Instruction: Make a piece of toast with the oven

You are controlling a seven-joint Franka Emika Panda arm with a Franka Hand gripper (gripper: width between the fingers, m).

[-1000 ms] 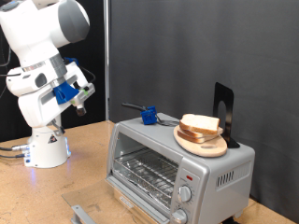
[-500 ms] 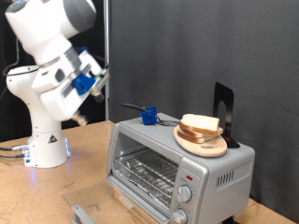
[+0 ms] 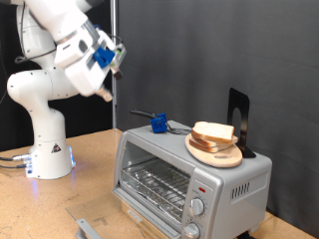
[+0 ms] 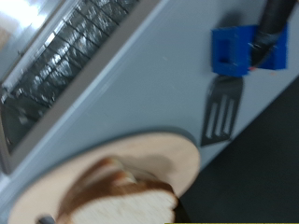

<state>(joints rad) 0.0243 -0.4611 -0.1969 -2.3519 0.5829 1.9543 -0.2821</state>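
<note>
Hovering gripper point(image 3: 121, 58) high at exterior view's top left, can't tell its finger spread | pale tan-crusted piece of toast point(image 3: 212, 131) on round wooden board point(image 3: 215, 152) atop boxy silver oven point(image 3: 189, 179) | door open, wire rack showing.

Blurred wrist view crops the piece of toast point(image 4: 121, 194); tool point(image 3: 120, 58) jaws unclear.

We note gripper point(image 3: 121, 58) risen from beside robot base to well above oven point(image 3: 189, 174), closer to its top.
</note>
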